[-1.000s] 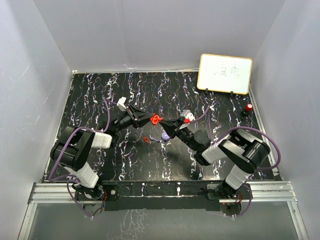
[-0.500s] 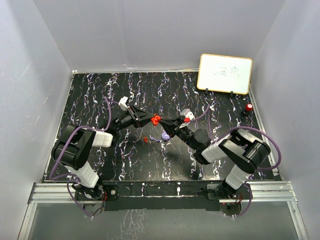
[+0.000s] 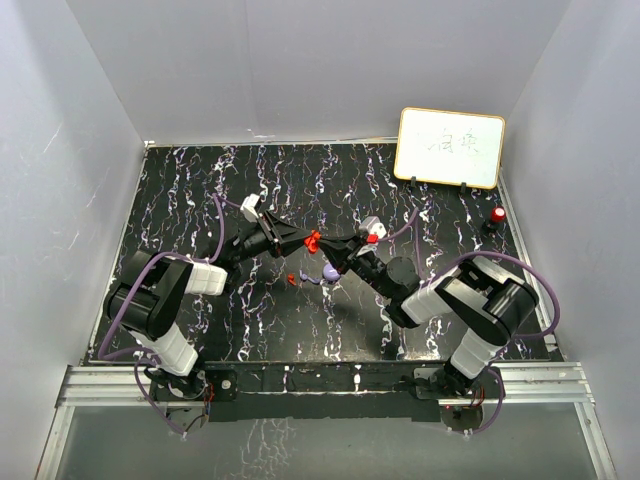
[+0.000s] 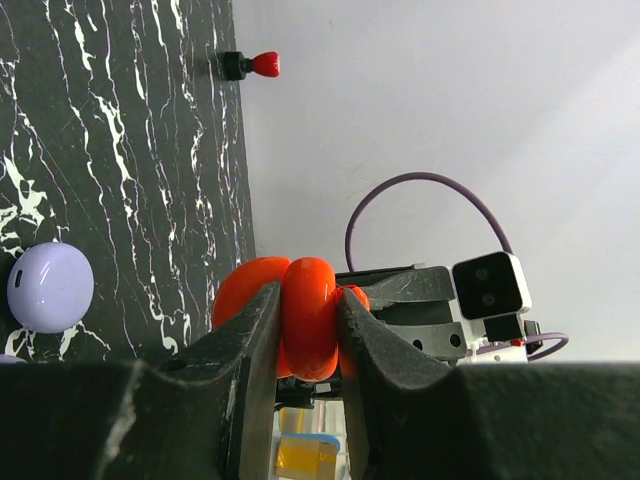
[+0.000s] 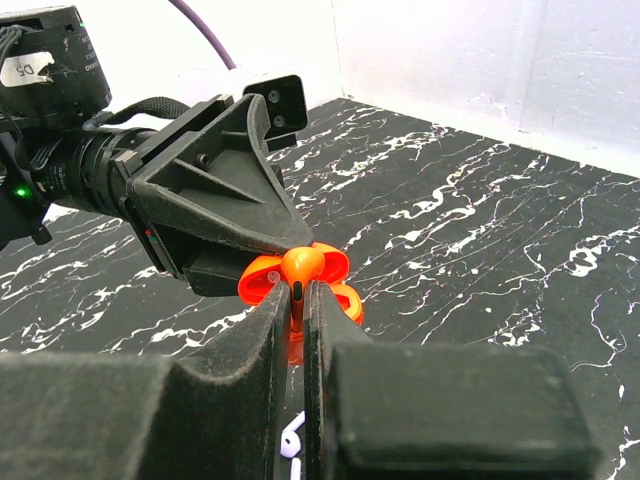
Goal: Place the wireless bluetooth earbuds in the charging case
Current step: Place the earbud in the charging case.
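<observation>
Pretty much nothing's moved since a second ago: left pincer [image 4: 305,335] clamped on the red case [image 4: 310,295] above the bench [image 3: 180,190], right pincer [image 5: 297,305] pinched tight on the red earbud [image 5: 301,264], right up against that case.

High rear overview; two close opposed wrist views, probably common red case [image 4: 310,318]

The left gripper [image 3: 306,240] and the right gripper [image 5: 297,305] meet above the middle of the black marbled table [image 3: 200,200]. The red round plastic case [image 4: 305,315] sits between the left gripper's tips. The small red plastic earbud [image 5: 301,266], in the right gripper, touches it. The purple round plastic case [image 3: 331,271] lies on the table below them, a tiny red piece [image 3: 292,278] to its left. The white board [image 3: 450,147] stands far right, the red-topped black knob [image 3: 497,215] before it.
</observation>
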### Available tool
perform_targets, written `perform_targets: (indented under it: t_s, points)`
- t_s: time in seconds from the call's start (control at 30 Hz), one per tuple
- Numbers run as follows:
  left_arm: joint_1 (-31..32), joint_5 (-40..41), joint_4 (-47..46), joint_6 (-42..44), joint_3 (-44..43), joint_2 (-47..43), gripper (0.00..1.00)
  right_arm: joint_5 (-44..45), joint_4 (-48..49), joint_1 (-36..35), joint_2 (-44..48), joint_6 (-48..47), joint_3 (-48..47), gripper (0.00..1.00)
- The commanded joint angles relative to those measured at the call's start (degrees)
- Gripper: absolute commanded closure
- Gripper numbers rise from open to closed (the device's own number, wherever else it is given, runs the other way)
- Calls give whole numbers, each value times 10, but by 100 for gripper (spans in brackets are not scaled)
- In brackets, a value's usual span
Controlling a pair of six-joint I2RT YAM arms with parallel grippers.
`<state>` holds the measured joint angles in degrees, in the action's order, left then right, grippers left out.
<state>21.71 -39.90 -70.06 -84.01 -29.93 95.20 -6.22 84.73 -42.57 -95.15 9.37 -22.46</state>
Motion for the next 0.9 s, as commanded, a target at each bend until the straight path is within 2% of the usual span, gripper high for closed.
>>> perform_targets:
  t_s: [0.0, 0.87]
  points:
    - [6, -13, -13, 3, -16, -13, 100, -2, 193, 3, -4, 0, -18, 100]
    - [10, -15, -6, 2, -20, -36, 100, -3, 193, 13, -11, 8, -9, 100]
